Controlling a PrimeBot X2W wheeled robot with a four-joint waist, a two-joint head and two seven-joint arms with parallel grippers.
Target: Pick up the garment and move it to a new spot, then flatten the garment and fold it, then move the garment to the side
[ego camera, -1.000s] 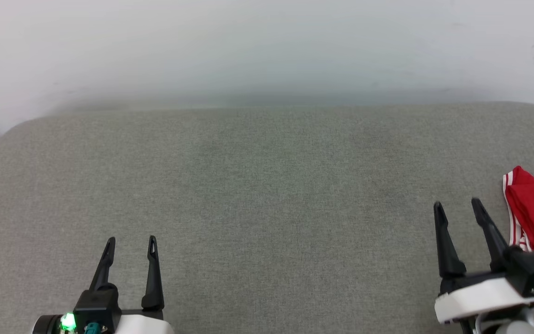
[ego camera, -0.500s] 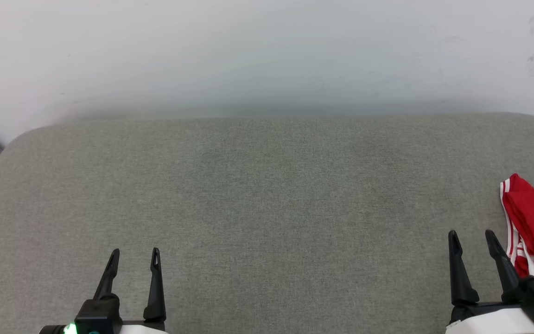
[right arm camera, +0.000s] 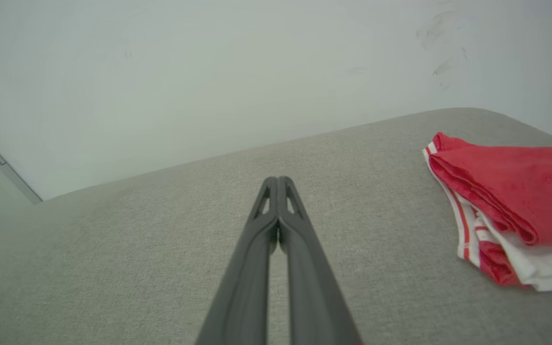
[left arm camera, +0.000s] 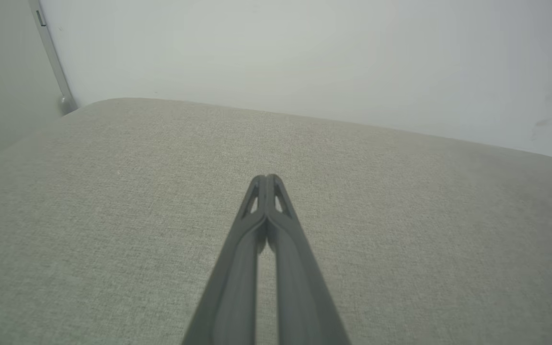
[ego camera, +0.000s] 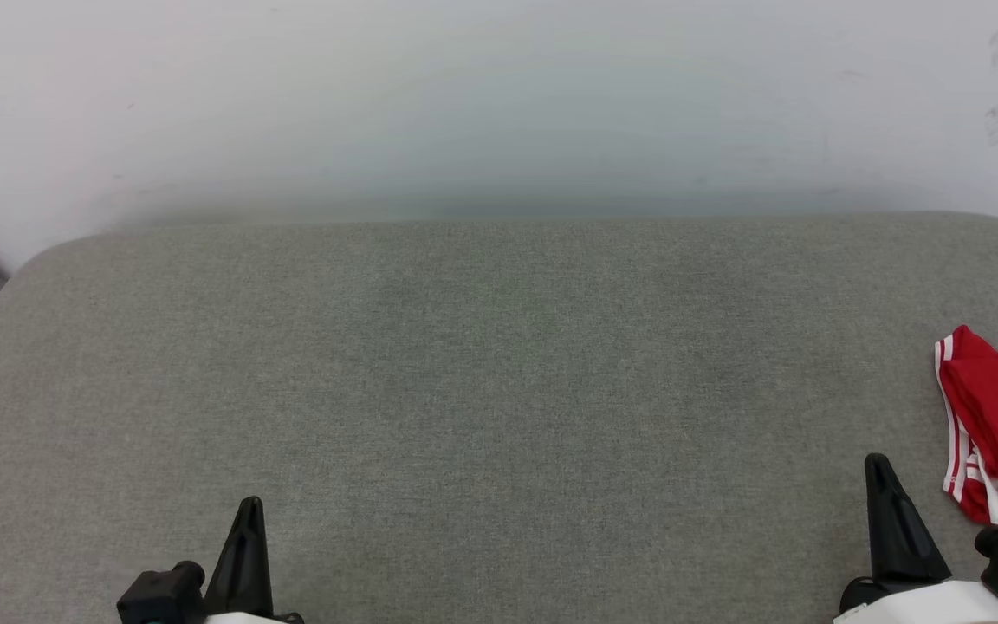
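Left gripper and right gripper are pinched shut now, no longer spread, both empty at the cushion's near edge. Folded, red with striped trim, the garment lies at the cushion's right edge, partly cut off.

Left pincer low at lower left, fingers pressed together, right pincer likewise closed, empty.
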